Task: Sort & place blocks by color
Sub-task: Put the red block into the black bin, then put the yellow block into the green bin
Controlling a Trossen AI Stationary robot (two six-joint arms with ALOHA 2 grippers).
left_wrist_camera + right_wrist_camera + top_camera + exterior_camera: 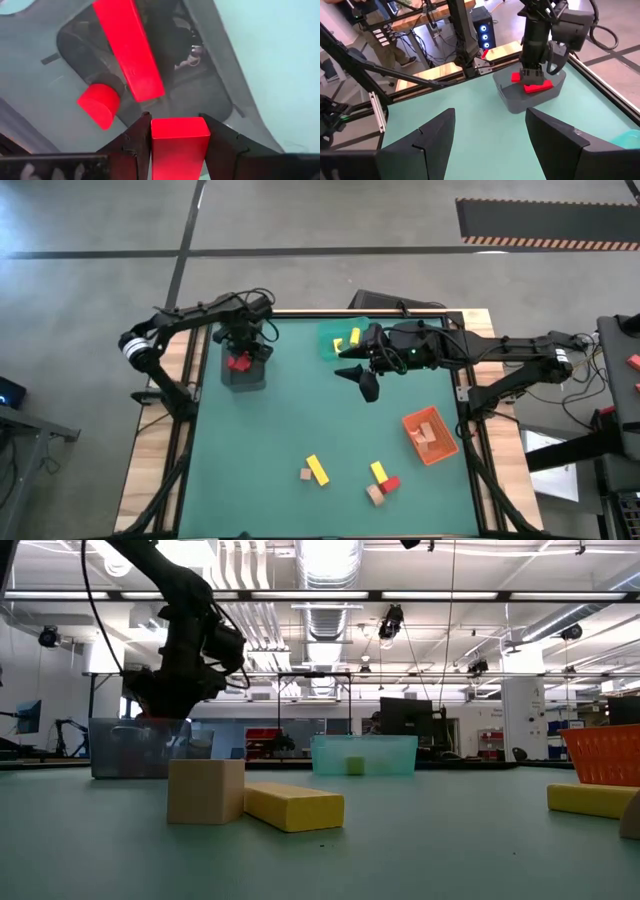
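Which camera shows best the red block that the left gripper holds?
The left wrist view: the red block is at the bottom centre, clamped between the left gripper fingers above the grey bin. The high view and right wrist view show only a small red spot. The low view hides it.

The flat green table mat (300, 420) looks matt and smooth, framed by pale bare wood. The translucent grey plastic bin (244, 372) has a faint sheen, while the red painted block (177, 145) in the left gripper (176, 131) looks glossy (its dark fingers matt, plastic-like)
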